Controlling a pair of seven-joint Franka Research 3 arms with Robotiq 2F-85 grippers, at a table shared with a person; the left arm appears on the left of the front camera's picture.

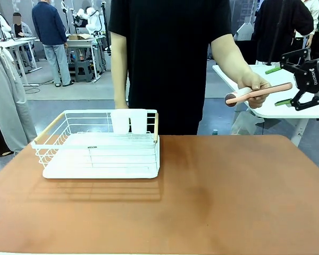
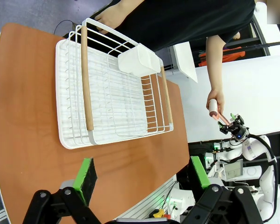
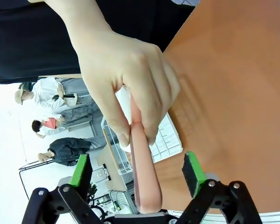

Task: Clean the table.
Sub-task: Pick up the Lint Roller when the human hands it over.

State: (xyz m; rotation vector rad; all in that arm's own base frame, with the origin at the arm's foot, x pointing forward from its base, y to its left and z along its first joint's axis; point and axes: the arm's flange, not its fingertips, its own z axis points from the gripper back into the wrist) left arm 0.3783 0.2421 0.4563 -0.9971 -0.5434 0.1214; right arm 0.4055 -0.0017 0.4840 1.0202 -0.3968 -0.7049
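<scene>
Person's hand (image 1: 252,84) grips a pink-handled roller (image 1: 266,91) near its white head, beyond the far right corner of the table (image 1: 228,202). The handle points out at the right gripper (image 1: 276,86). We read this as a hand-over, with the handle left free to be taken. Right fingers stand apart on either side of the handle, pads not yet touching it. Left gripper (image 2: 142,171) hangs above the table's near edge, fingers apart, nothing between them. The terracotta table spans our foreground; a white dish rack (image 1: 95,154) sits on its far left part, so we judge the bare right side the likely place to start
</scene>
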